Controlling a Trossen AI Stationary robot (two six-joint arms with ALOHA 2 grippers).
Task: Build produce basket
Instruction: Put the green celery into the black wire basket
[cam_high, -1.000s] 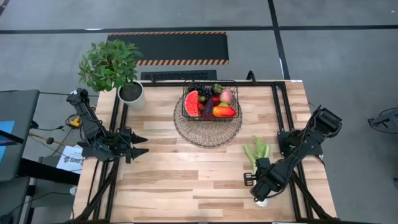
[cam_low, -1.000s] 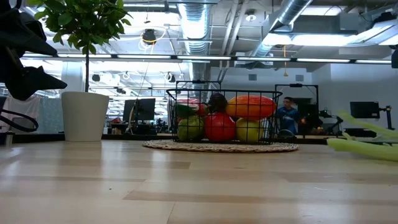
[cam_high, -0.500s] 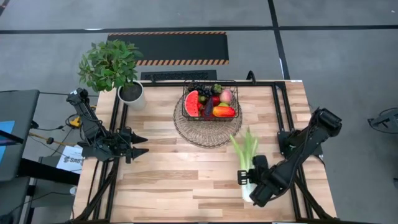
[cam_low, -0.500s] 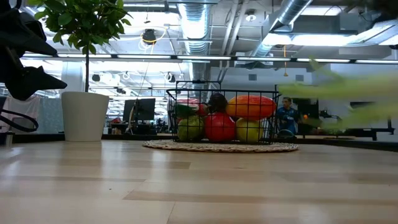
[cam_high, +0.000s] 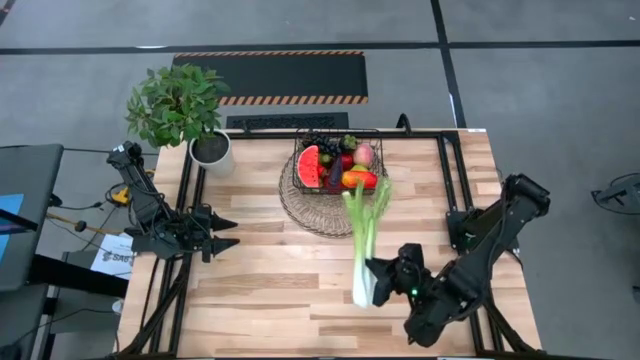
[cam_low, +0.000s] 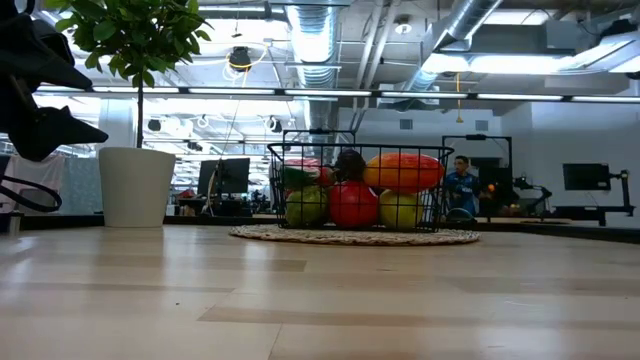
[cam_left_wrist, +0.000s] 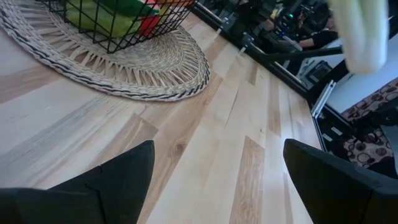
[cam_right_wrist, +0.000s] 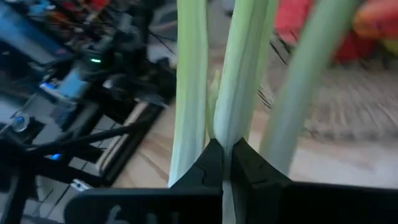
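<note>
The dark wire basket (cam_high: 338, 165) stands on a round woven tray (cam_high: 330, 215) near the table's far edge. It holds a watermelon slice, a mango, an apple, pears and grapes, which the low view also shows in the basket (cam_low: 355, 188). A long leek (cam_high: 362, 240) hangs in the air on the basket's near side, its green leaves (cam_high: 376, 192) reaching the basket's near right corner. My right gripper (cam_high: 378, 278) is shut on it. My left gripper (cam_high: 228, 232) waits open at the table's left edge. The leek is out of the low view. My right gripper pinches the leek's pale stalk (cam_right_wrist: 226, 127) between its two fingers (cam_right_wrist: 210, 163), close to the white root end (cam_high: 360, 296). The fingers come level from the table's right side and lie across the stalk. The leek is lifted clear and roughly level, leaves pointing at the basket.
A leafy plant in a white pot (cam_high: 211, 151) stands at the far left corner. Bare wood (cam_high: 280, 280) spreads over the table's near half between the arms. In the low view a person (cam_low: 462, 185) sits in the room behind the table.
My right gripper has lifted the leek off the table's right side and carried it toward the table's left. The whole leek has risen clear, and its leafy end has swung toward the basket's near right corner. The left arm has kept still.
</note>
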